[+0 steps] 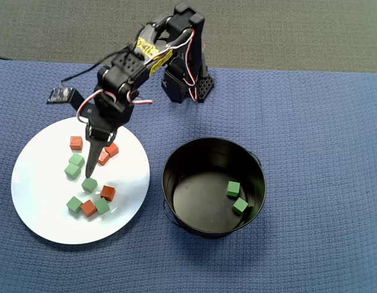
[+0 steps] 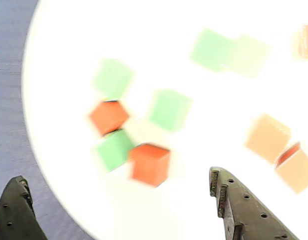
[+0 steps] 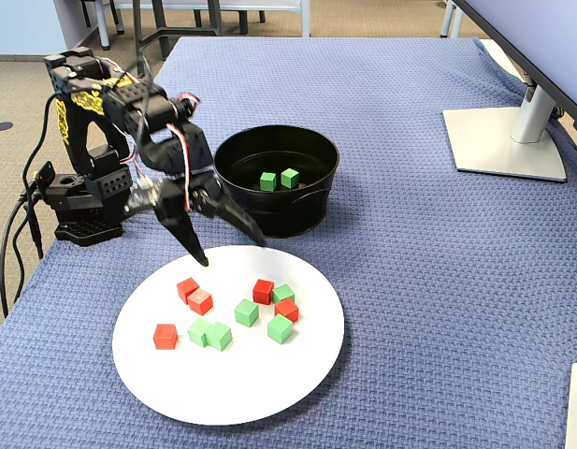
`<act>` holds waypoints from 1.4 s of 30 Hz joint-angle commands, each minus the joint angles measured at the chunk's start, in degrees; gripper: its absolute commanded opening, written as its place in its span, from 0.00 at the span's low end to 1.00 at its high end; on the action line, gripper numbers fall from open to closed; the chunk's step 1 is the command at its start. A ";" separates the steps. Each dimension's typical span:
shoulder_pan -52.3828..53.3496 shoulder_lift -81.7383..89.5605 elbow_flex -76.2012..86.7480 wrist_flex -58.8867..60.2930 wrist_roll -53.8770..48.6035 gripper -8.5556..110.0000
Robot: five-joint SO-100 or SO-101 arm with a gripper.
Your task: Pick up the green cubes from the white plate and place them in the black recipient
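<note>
The white plate [image 1: 47, 207] [image 3: 223, 383] [image 2: 84, 35] lies left in the overhead view. It holds several green cubes, e.g. [image 1: 89, 185] [image 3: 247, 311] [image 2: 168, 109], mixed with red-orange cubes [image 1: 107, 193] [image 3: 262, 291] [image 2: 150, 162]. To its right stands the black recipient [image 1: 167, 177] [image 3: 279, 210], with two green cubes [image 1: 233, 188] [image 3: 267, 181] on its bottom. My gripper [image 1: 98, 159] [image 3: 231, 251] [image 2: 115, 176] hovers open and empty above the plate's side nearest the pot. In the wrist view one finger [image 2: 16, 210] is over the blue cloth and the other [image 2: 238, 210] over the plate.
The arm's base [image 1: 188, 85] [image 3: 78, 201] stands behind the plate on the blue cloth [image 1: 310, 122]. A small black board [image 1: 60, 94] with a cable is mounted on the gripper. A monitor stand [image 3: 508, 140] sits far right in the fixed view. The table edge runs along the overhead view's top.
</note>
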 commanded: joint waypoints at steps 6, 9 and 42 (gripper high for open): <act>2.02 -8.79 -10.55 -1.58 1.41 0.42; 2.02 -11.51 -12.66 -2.20 2.55 0.41; 2.81 -27.07 -23.20 0.97 3.78 0.30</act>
